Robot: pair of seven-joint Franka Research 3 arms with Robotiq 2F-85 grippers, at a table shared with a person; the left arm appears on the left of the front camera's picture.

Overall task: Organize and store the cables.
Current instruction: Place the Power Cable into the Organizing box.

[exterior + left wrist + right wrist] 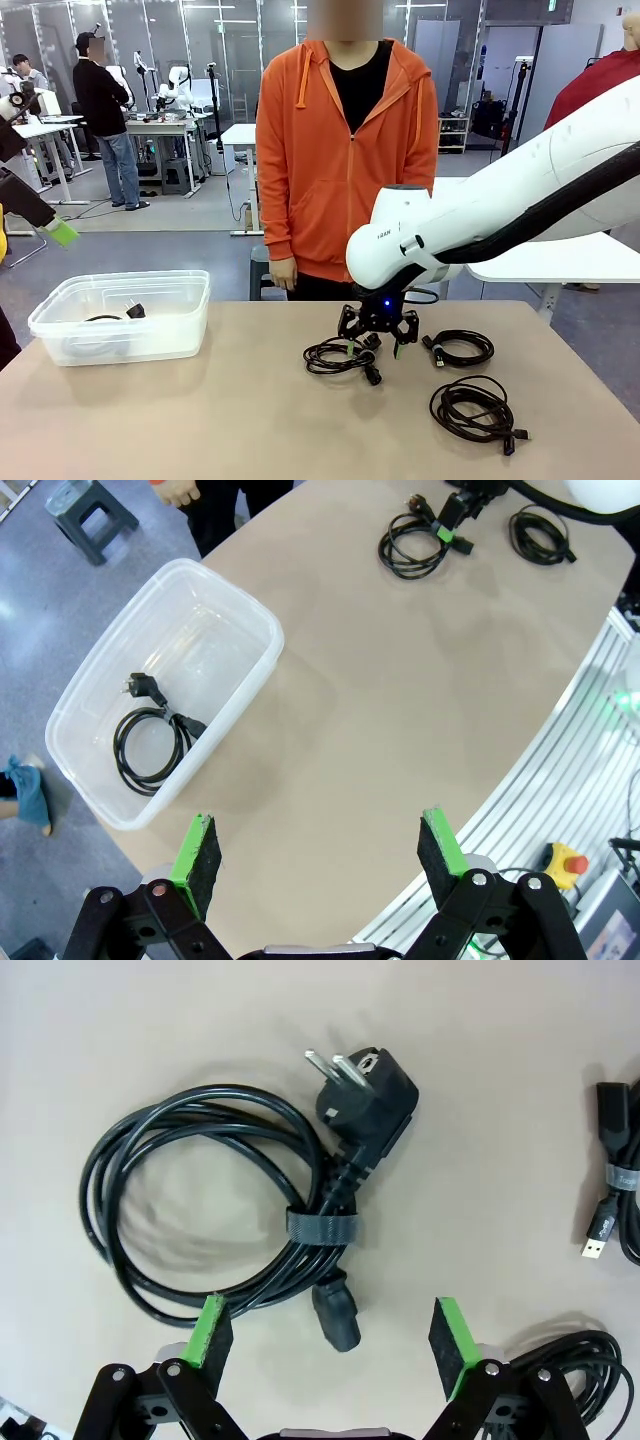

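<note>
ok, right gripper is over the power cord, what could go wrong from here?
1. The open right gripper straddles just the strapped edge of the power cord coil. Closing might pinch one strand or the end connector, and the coil could slip.
2. Beside one finger lies another coil, which could snag on the way down.
3. The heavy plug may dangle and catch the bin rim.

The table (200, 420) lies bare between the open tub (120, 340) and the coiled cables (320, 1195), where the right arm (520, 200) hangs low.
</note>
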